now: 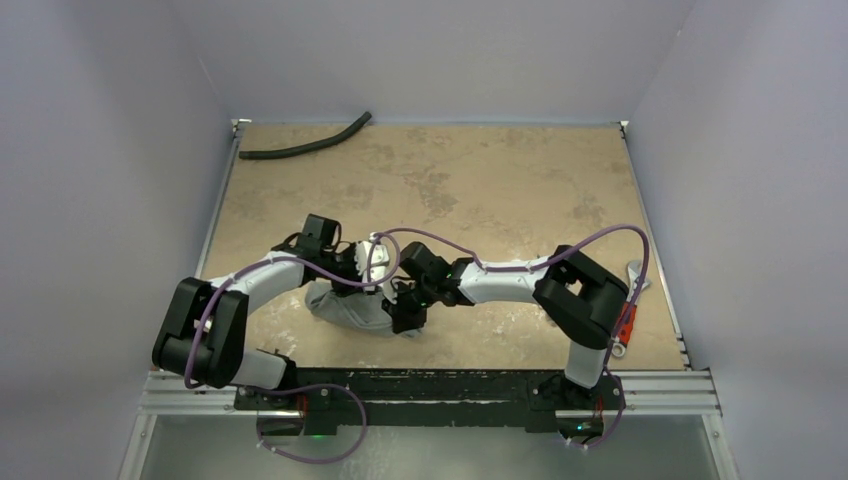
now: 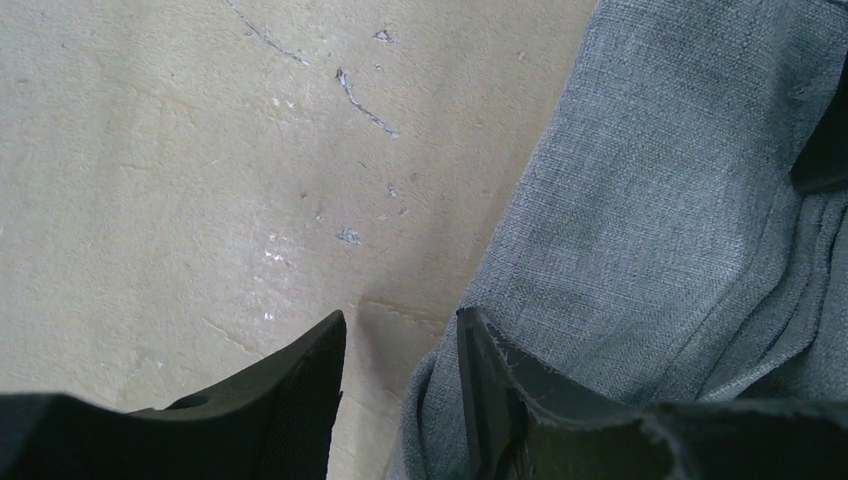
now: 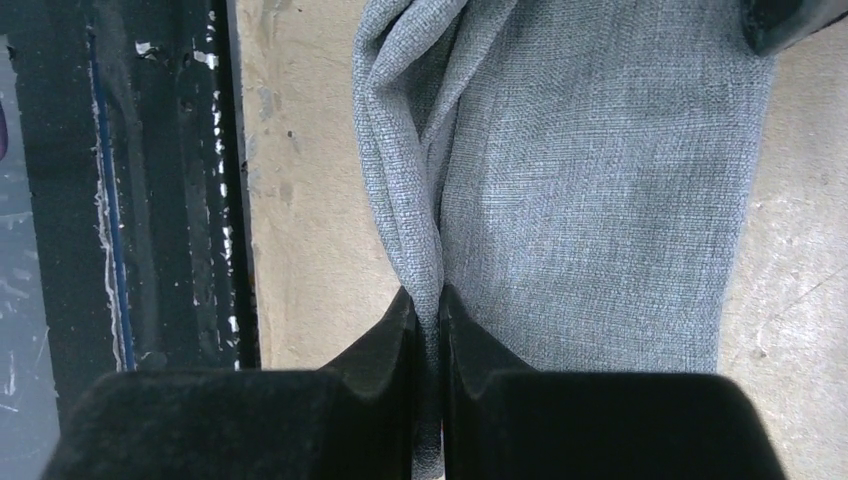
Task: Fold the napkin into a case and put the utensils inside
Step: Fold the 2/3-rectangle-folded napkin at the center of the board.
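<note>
Your napkin lies near the front edge of the table, a little left of centre, gathered into a rumpled grey oblong with both arms meeting over it. Your right gripper has its fingers pressed tight together on a raised fold of the cloth; the pinched ridge runs straight away from the fingertips, with a flatter panel of fabric spreading out beside it. On the other side of that ridge you see bare table and then the black front rail. Your left gripper has its fingers narrowly apart and is clamping nothing. Bare table shows through the gap, and the napkin's edge comes into the lower part of the gap and lies against the inner face of one finger. As a pouch, the cloth shows layered folds but no clear mouth, and you cannot tell from any view whether anything sits inside it. A black hose lies at the far left corner, well apart from the cloth, and a red-handled wrench rests at the right edge, partly behind the right arm.
</note>
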Controlling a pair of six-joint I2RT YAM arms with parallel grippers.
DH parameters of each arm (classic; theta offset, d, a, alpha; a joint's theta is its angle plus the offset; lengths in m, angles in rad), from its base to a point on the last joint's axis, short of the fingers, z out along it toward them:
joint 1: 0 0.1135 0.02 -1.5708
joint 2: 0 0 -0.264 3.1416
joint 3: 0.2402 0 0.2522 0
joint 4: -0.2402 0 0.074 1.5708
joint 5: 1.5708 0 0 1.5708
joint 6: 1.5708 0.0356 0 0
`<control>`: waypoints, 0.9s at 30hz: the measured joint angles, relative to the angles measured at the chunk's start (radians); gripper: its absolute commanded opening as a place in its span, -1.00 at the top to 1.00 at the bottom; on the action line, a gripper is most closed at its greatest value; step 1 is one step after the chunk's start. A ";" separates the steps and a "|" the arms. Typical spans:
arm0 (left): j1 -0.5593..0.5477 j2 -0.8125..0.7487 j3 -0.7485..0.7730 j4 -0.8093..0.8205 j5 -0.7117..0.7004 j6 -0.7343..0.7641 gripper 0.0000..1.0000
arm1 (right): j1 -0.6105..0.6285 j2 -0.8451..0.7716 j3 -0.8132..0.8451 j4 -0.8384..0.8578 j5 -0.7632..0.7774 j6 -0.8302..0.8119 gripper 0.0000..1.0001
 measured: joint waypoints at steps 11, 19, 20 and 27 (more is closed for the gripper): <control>-0.009 0.001 0.000 -0.008 -0.024 0.073 0.32 | -0.008 -0.001 -0.008 0.005 -0.080 -0.001 0.93; -0.013 0.001 0.006 -0.014 -0.055 0.118 0.39 | -0.058 -0.001 -0.024 0.003 -0.265 -0.001 0.91; -0.013 0.001 0.008 -0.013 -0.058 0.121 0.40 | -0.064 0.000 -0.026 0.001 -0.282 0.000 0.91; -0.010 0.001 0.014 -0.039 -0.105 0.120 0.47 | -0.080 0.047 -0.029 0.056 -0.360 0.002 0.96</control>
